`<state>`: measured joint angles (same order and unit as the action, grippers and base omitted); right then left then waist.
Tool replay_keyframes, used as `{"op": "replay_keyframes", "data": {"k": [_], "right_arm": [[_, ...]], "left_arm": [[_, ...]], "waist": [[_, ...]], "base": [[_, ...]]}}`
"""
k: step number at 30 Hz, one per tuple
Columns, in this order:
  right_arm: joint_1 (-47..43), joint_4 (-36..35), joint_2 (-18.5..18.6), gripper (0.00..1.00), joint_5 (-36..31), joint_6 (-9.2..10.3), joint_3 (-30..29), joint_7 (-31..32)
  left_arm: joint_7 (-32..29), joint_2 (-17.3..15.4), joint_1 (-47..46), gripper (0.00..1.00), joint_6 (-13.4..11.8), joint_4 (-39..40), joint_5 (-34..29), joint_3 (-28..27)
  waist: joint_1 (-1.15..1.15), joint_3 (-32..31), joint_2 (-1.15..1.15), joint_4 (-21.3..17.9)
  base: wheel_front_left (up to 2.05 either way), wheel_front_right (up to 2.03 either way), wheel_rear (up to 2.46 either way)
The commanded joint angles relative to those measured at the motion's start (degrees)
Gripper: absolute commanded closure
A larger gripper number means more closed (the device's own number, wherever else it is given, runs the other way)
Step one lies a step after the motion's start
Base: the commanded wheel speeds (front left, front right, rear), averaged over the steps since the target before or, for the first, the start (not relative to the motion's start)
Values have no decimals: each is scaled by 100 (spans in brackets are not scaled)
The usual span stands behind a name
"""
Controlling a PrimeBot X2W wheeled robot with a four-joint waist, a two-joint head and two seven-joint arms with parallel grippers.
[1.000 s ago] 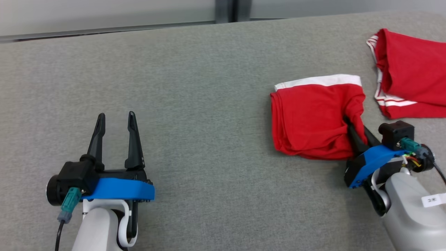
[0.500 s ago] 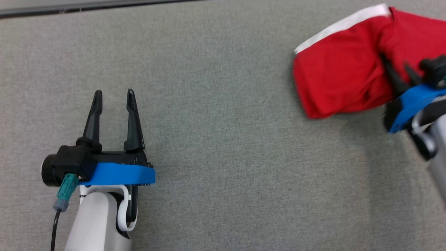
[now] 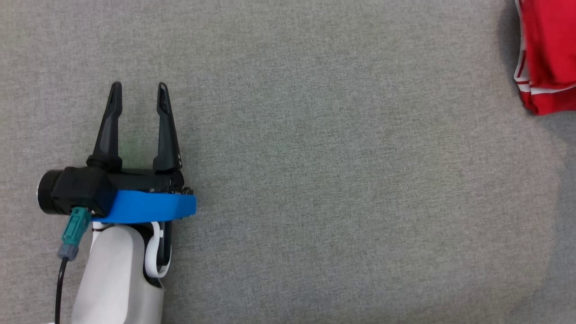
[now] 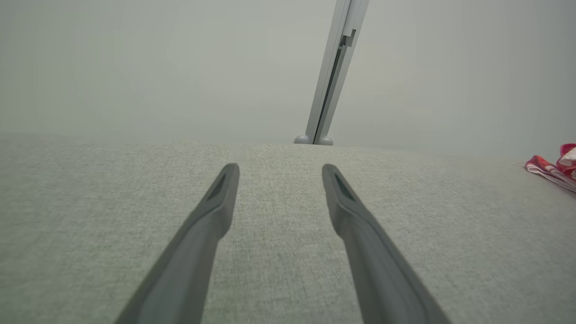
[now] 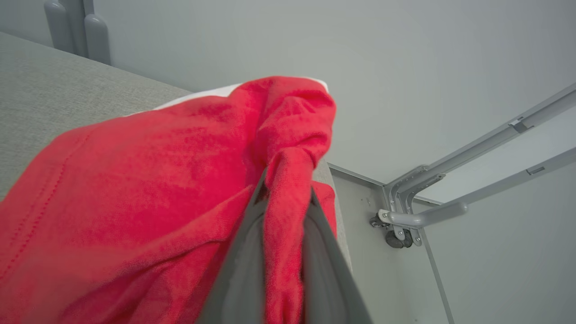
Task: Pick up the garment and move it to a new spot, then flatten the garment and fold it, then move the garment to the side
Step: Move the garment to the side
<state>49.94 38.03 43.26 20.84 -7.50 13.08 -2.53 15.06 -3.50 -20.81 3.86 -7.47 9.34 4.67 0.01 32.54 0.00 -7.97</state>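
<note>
The right gripper (image 5: 288, 184) was clamped narrowly on a bunched fold of the garment (image 5: 148, 180). The red cloth was squeezed between its two fingers and spilled away from them in a broad drape, with its white band (image 5: 198, 95) on the far side. The garment was raised over the table (image 3: 337, 180) near the table's edge. Whether its lowest folds touched the table could not be told. A grey metal frame (image 5: 450, 198) stood just off that edge.

The left gripper (image 3: 139, 86) had its fingers spread apart with nothing between them. They pointed flat along the table and low over it, and the pale forearm trailed back toward the table's near side. A striped red cloth (image 3: 549, 54) lay on the table's right part, well apart from those fingers. A grey post (image 4: 335, 67) rose behind the table's far edge.

A second earlier the right gripper had pinched the garment's corner while the garment lay folded on the table. Half a second earlier it had carried the garment up toward the table's right part. The head camera had swung in between. The left gripper had kept the same spread, level pose throughout.
</note>
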Motion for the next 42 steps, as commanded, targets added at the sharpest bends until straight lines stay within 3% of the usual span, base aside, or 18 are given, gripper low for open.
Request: {"op": "replay_keyframes", "data": {"k": [1,7,10,11,13,25,31,42], "right_arm": [[141,62,186,100,21,1,-70,60],[305,348,396,100,-64,1,-334,278],[323,521,288,97,-173,1,-385,269],[341,559,232,78,-202,1,-403,246],[389,644,157,0,-292,1,-463,221],[361,759,-248,0,-832,1,-820,-42],[130,466,-817,0,-916,1,-931,-495],[-509,-213,-2201,0,-763,1,-546,-1038]], "left_arm": [[14,-36,-133,0,15,40,-46,39],[14,-28,-257,0,33,113,-65,86],[14,-16,-314,0,38,116,-43,105],[14,-13,-316,0,36,109,-29,102],[14,-9,-299,0,19,100,-12,83],[14,6,9,0,-31,28,54,-99],[14,22,418,0,-76,-11,125,-247],[14,43,1056,0,-116,-111,221,-402]], "waist": [[-1,52,0,6],[-1,181,0,65],[-1,213,0,121],[-1,218,0,132],[-1,227,0,150],[-1,-277,0,254],[-1,-839,0,362],[-1,-1739,0,706]], "base": [[0,0,0],[0,0,0],[0,0,0],[0,0,0],[0,0,0],[0,0,0],[0,0,0],[0,0,0]]}}
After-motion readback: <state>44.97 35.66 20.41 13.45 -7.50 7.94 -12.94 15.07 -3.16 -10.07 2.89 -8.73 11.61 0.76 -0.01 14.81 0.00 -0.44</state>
